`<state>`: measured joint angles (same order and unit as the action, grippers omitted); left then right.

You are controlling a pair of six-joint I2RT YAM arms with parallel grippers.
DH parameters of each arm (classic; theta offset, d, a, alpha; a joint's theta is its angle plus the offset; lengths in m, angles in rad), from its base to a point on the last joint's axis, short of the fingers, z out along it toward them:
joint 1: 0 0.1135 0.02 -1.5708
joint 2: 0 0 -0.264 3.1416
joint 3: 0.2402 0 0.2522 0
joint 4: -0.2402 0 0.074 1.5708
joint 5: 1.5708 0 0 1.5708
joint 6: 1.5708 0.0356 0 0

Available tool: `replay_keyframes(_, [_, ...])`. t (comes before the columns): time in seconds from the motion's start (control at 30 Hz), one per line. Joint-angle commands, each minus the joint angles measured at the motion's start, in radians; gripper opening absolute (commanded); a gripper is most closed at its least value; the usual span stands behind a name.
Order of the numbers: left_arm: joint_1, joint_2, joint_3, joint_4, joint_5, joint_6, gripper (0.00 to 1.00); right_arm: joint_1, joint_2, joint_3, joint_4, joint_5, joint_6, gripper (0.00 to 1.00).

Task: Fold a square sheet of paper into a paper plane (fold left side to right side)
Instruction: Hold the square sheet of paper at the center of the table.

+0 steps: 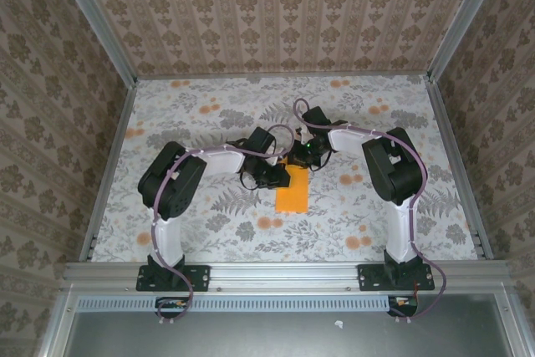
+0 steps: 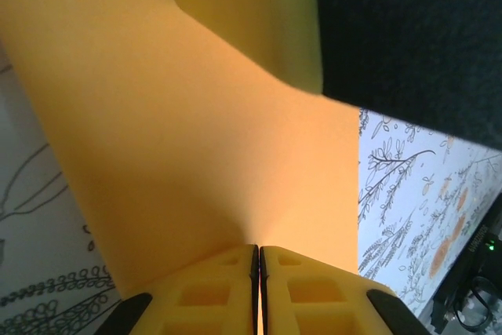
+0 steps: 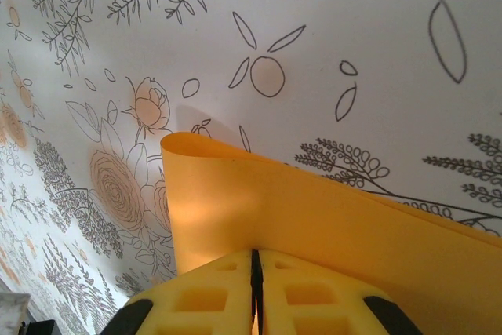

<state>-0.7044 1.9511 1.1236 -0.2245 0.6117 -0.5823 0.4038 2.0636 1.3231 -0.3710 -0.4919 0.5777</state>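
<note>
At middle of floral cloth — square sheet of paper, near end flat; left end effector pressing on sheet's middle, right end effector on its far end — edge there curled up off cloth.

The left wrist and right wrist hide the far end of the square sheet of paper.

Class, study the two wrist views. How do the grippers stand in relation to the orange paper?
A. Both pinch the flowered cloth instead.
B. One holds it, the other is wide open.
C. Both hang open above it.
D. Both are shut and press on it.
D: the yellow fingers of the left gripper meet, with the square sheet of paper lying beneath them, and the right gripper presses on it, also shut.
</note>
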Motion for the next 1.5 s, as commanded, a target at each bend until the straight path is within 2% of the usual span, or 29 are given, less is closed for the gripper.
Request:
replay_keyframes(0.0, [-0.009, 0.016, -0.023, -0.011, -0.029, -0.013, 0.12, -0.008, 0.003, 0.012, -0.01, 0.036, -0.016, 0.13])
replay_keyframes(0.1, [-0.014, 0.01, -0.043, 0.006, -0.037, -0.035, 0.11, -0.013, -0.056, 0.01, 0.003, 0.057, -0.022, 0.17])
replay_keyframes(0.2, [-0.02, 0.006, -0.054, 0.011, -0.049, -0.047, 0.11, -0.023, -0.149, -0.02, 0.001, 0.095, -0.033, 0.29])
replay_keyframes(0.3, [-0.026, 0.002, -0.061, 0.022, -0.055, -0.058, 0.11, -0.031, -0.251, -0.079, -0.03, 0.116, -0.044, 0.32])
replay_keyframes(0.4, [-0.03, 0.0, -0.063, 0.026, -0.06, -0.065, 0.11, -0.027, -0.348, -0.177, -0.051, 0.107, -0.038, 0.28])
replay_keyframes(0.47, [-0.031, 0.0, -0.062, 0.026, -0.063, -0.068, 0.11, -0.014, -0.402, -0.259, -0.04, 0.074, -0.018, 0.18])
replay_keyframes(0.57, [-0.031, -0.001, -0.06, 0.024, -0.069, -0.079, 0.11, 0.017, -0.438, -0.359, 0.011, 0.0, 0.033, 0.12])
replay_keyframes(0.7, [-0.037, -0.001, -0.057, 0.025, -0.079, -0.091, 0.11, 0.063, -0.432, -0.414, 0.033, -0.017, 0.066, 0.11])
replay_keyframes(0.97, [-0.051, 0.006, -0.056, 0.033, -0.099, -0.131, 0.1, 0.075, -0.347, -0.415, -0.03, -0.022, 0.072, 0.11])
replay_keyframes(1.27, [-0.052, -0.006, -0.05, 0.055, -0.097, -0.178, 0.1, 0.076, -0.277, -0.386, -0.155, 0.063, 0.029, 0.1])
replay_keyframes(1.47, [-0.035, -0.049, -0.004, 0.071, -0.072, -0.166, 0.16, 0.075, -0.252, -0.364, -0.22, 0.13, -0.002, 0.09])
